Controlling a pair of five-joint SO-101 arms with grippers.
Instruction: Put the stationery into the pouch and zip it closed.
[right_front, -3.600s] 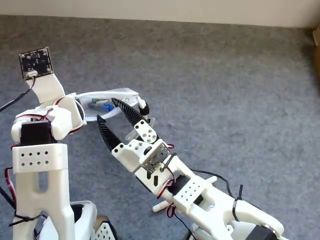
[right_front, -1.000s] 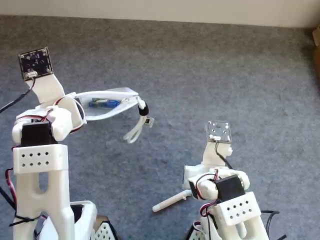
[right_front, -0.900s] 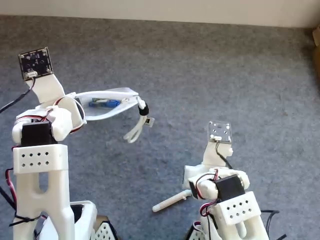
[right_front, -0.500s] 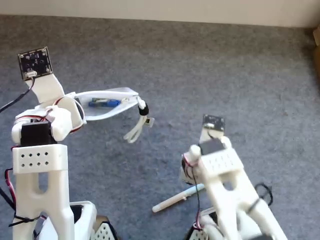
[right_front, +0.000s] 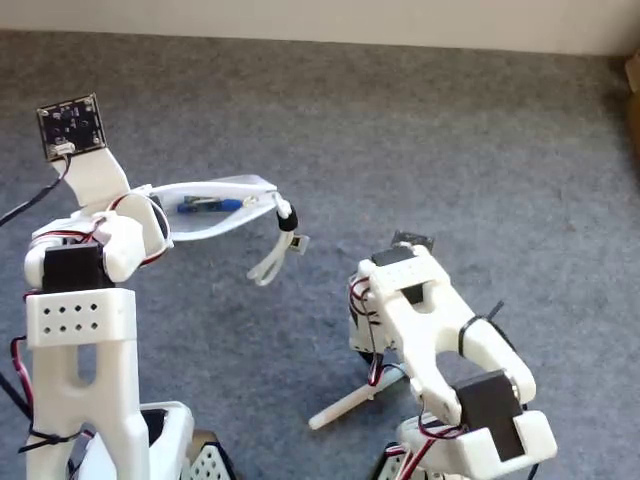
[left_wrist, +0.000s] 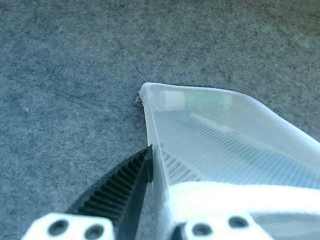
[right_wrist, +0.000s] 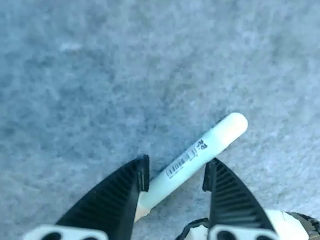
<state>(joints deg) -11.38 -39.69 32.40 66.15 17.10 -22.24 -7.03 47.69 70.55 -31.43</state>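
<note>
A translucent white pouch (right_front: 228, 207) is held off the grey carpet, with a blue item (right_front: 207, 205) inside it and a white strap (right_front: 274, 257) hanging from its end. My left gripper (left_wrist: 150, 165) is shut on the pouch's edge (left_wrist: 225, 140), and a white and green stick (left_wrist: 192, 100) lies at its far end. A white pen (right_front: 345, 408) lies on the carpet at the front. The right arm (right_front: 420, 310) bends down over it. My right gripper (right_wrist: 177, 166) is open, its black fingers (right_wrist: 122, 187) on either side of the pen (right_wrist: 207, 147) with a gap around it.
Grey carpet (right_front: 450, 150) covers the whole work area, with a pale wall edge along the back. The left arm's tall white base (right_front: 75, 370) stands at the front left. Open carpet lies between the pouch and the pen.
The right arm pulled back from the pouch, folded up, then swung down over the pen. The left arm and pouch stayed still.
</note>
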